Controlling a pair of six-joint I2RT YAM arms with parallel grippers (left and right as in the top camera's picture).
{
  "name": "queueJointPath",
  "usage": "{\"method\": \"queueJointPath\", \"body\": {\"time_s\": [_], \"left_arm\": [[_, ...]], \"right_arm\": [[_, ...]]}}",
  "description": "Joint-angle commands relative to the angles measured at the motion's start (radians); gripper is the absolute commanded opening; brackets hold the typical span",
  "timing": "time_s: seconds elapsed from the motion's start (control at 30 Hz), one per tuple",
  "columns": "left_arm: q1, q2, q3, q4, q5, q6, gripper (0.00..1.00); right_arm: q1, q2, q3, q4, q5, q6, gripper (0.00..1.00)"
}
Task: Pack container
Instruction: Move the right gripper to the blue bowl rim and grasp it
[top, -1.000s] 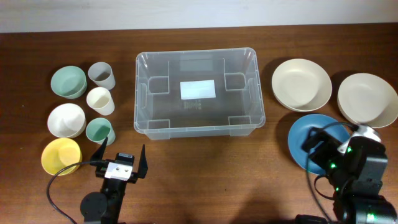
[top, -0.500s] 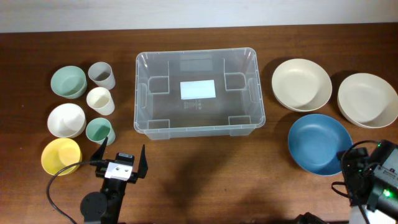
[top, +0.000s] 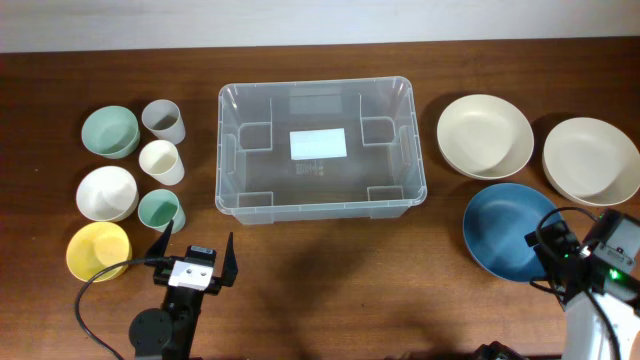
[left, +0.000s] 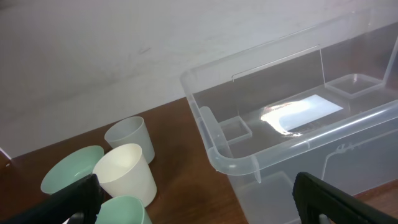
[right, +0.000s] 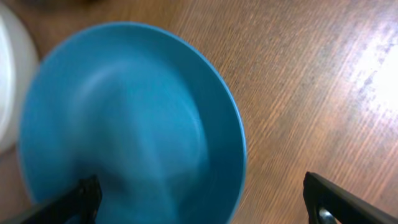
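Observation:
The clear plastic container (top: 318, 150) stands empty at the table's middle, a white label on its bottom. It also shows in the left wrist view (left: 292, 124). My left gripper (top: 195, 258) is open and empty, in front of the container's near left corner (left: 196, 205). My right gripper (top: 548, 248) is open and empty at the right edge of a blue bowl (top: 505, 230). In the right wrist view the blue bowl (right: 130, 124) is blurred, and its rim lies between the open fingers (right: 202, 205).
Two cream bowls (top: 485, 135) (top: 590, 160) sit at the right. At the left are a green bowl (top: 110, 131), grey cup (top: 163, 121), cream cup (top: 161, 161), white bowl (top: 107, 193), green cup (top: 160, 210) and yellow bowl (top: 97, 250).
My right arm drew back off the blue bowl toward the lower right, then came in again at the bowl's right edge. The left arm has not moved.

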Motion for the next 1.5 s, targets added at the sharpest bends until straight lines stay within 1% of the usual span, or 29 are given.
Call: {"method": "queueJointPath", "body": {"time_s": [0.0, 0.07, 0.1, 0.17, 0.4, 0.57, 0.6, 0.73, 0.8, 0.9, 0.93, 1.03, 1.1, 1.27, 1.33, 1.43, 1.47], "left_arm": [[0.005, -0.006, -0.004, -0.002, 0.008, 0.005, 1.0], [0.005, -0.006, -0.004, -0.002, 0.007, 0.005, 1.0], [0.005, -0.006, -0.004, -0.002, 0.007, 0.005, 1.0], [0.005, -0.006, -0.004, -0.002, 0.008, 0.005, 1.0], [0.005, -0.006, -0.004, -0.002, 0.008, 0.005, 1.0], [0.005, -0.006, -0.004, -0.002, 0.008, 0.005, 1.0], [0.005, -0.006, -0.004, -0.002, 0.008, 0.005, 1.0], [0.005, -0.006, -0.004, -0.002, 0.008, 0.005, 1.0], [0.005, -0.006, -0.004, -0.002, 0.007, 0.005, 1.0], [0.005, -0.006, -0.004, -0.002, 0.007, 0.005, 1.0], [0.005, -0.006, -0.004, -0.002, 0.008, 0.005, 1.0], [0.005, -0.006, -0.004, -0.002, 0.007, 0.005, 1.0], [0.005, -0.006, -0.004, -0.002, 0.008, 0.005, 1.0], [0.005, -0.006, -0.004, -0.002, 0.007, 0.005, 1.0], [0.005, -0.006, -0.004, -0.002, 0.007, 0.005, 1.0], [0.005, -0.006, -0.004, -0.002, 0.008, 0.005, 1.0], [0.005, -0.006, -0.004, -0.002, 0.008, 0.005, 1.0]], "right_arm": [[-0.008, 0.087, -0.011, 0.04, -0.01, -0.042, 0.99], [-0.008, 0.14, -0.011, 0.059, -0.01, -0.041, 0.99], [-0.008, 0.199, -0.011, 0.075, -0.01, -0.041, 0.99], [-0.008, 0.242, -0.011, 0.084, -0.01, -0.037, 0.99], [-0.008, 0.33, -0.013, 0.133, -0.01, -0.021, 0.99], [-0.007, 0.352, -0.013, 0.16, -0.01, -0.022, 1.0], [-0.007, 0.352, -0.013, 0.162, -0.01, -0.022, 0.96], [-0.007, 0.352, -0.014, 0.163, -0.018, -0.018, 0.76], [-0.008, 0.352, -0.018, 0.164, -0.018, -0.018, 0.72], [-0.008, 0.353, -0.026, 0.166, -0.018, -0.014, 0.61], [-0.007, 0.353, -0.029, 0.167, -0.018, -0.01, 0.59], [-0.007, 0.354, -0.042, 0.167, -0.018, 0.008, 0.59], [-0.008, 0.354, -0.048, 0.174, -0.018, 0.008, 0.56], [-0.007, 0.354, -0.05, 0.173, -0.018, 0.008, 0.3], [-0.008, 0.354, -0.05, 0.169, -0.017, 0.008, 0.23], [-0.008, 0.354, -0.05, 0.159, -0.017, 0.008, 0.04], [-0.008, 0.354, -0.049, 0.154, -0.017, 0.009, 0.04]]}}
